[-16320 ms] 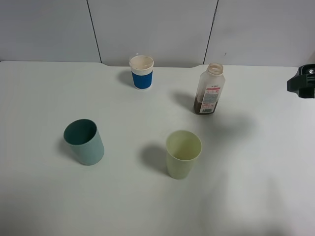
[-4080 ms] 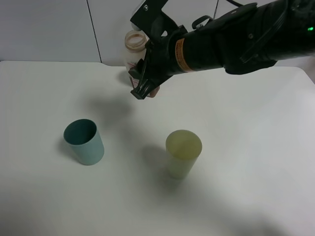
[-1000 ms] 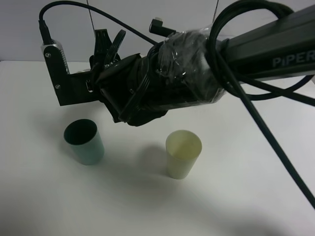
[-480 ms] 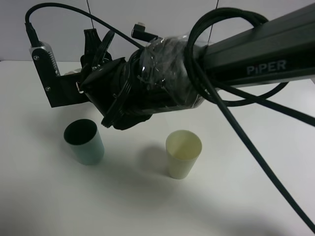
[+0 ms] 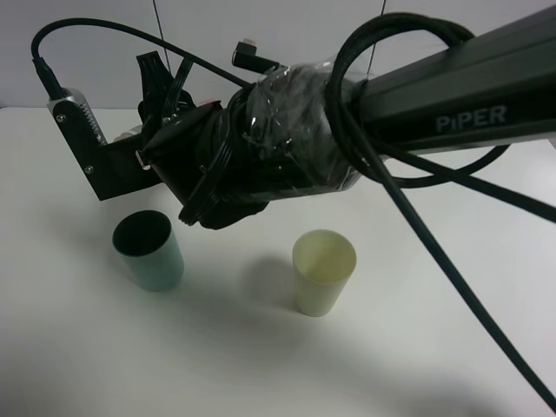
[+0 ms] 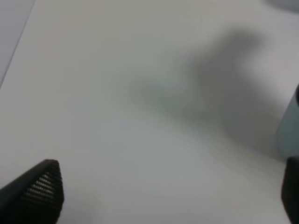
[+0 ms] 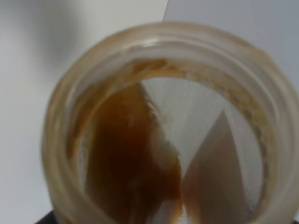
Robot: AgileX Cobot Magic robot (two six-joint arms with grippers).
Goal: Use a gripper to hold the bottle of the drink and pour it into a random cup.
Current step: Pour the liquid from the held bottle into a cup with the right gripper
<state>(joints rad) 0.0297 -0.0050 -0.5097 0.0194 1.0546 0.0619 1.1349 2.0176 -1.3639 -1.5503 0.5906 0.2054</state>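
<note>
The bottle [image 7: 60, 140], its mouth filling the right wrist view, is gripped by the right hand [image 5: 161, 91] at upper left of the exterior view, above the cup [image 5: 149, 252]. The arm [image 5: 452, 95] spans in from the right edge, wrist rolled. Step: positioning to pour. Next, probably, tip the drink [image 7: 126, 154] over the cup's opening. The left hand [image 6: 163, 193] gapes wide above the counter [image 6: 117, 93].

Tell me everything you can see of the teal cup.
The teal cup is a smooth, unmarked tumbler, plastic by its look, tapering from a wide round rim to a narrower base. Its inside is darker, and whether it holds anything cannot be told. It stands upright on the white table, front left, touching only that. The black arm hangs higher up, clear of it, and the yellow-green cup stands apart on its right.
</note>
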